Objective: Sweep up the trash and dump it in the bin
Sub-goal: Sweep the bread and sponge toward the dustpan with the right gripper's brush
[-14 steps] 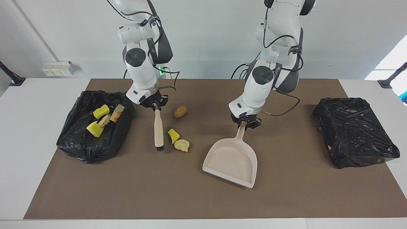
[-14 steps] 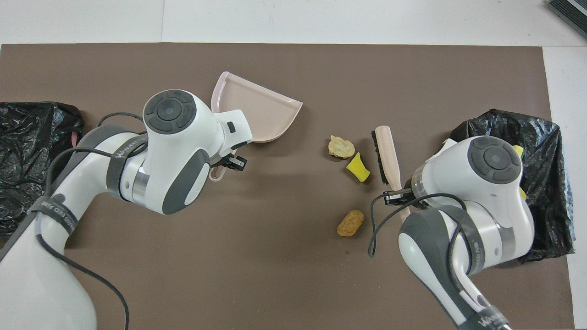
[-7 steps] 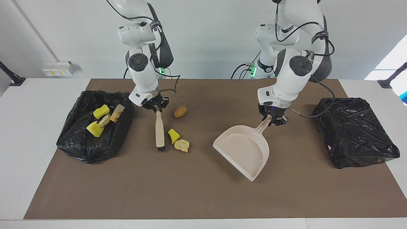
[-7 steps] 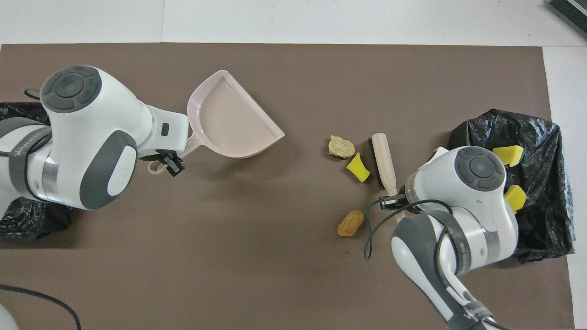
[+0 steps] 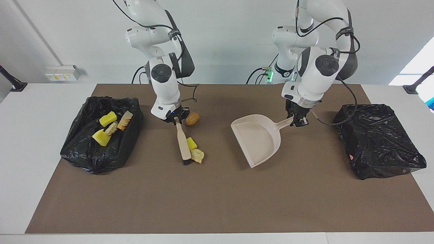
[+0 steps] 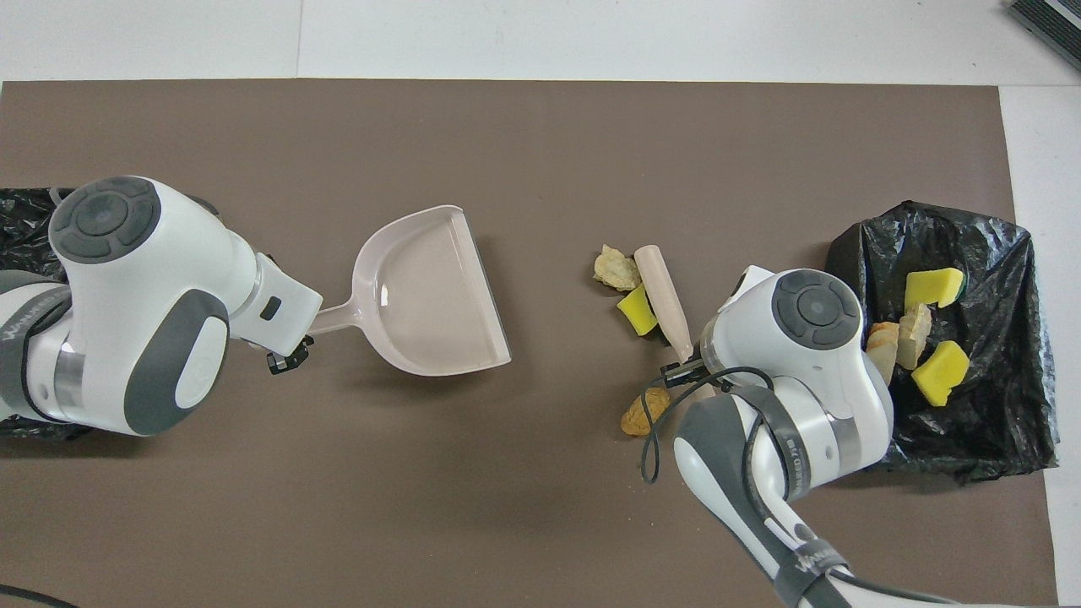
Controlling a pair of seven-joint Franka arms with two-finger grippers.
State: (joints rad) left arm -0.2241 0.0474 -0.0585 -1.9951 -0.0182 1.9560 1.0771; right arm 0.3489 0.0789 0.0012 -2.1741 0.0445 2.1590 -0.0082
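Facing view shows the right pincer (image 5: 176, 119) clamped on the brush (image 5: 183, 144), whose bristles touch a yellow sponge chunk (image 5: 192, 143) and a tan lump (image 5: 197, 155) near the worktop's middle. The left pincer (image 5: 298, 118) grips the dustpan (image 5: 257, 138) by its handle, well apart from them. A hard stroke could scatter the scraps past the pan's mouth. The brown lump (image 5: 192, 119), nearer the robots' edge, may be missed. More trash already lies in the black bin bag (image 5: 84, 152).
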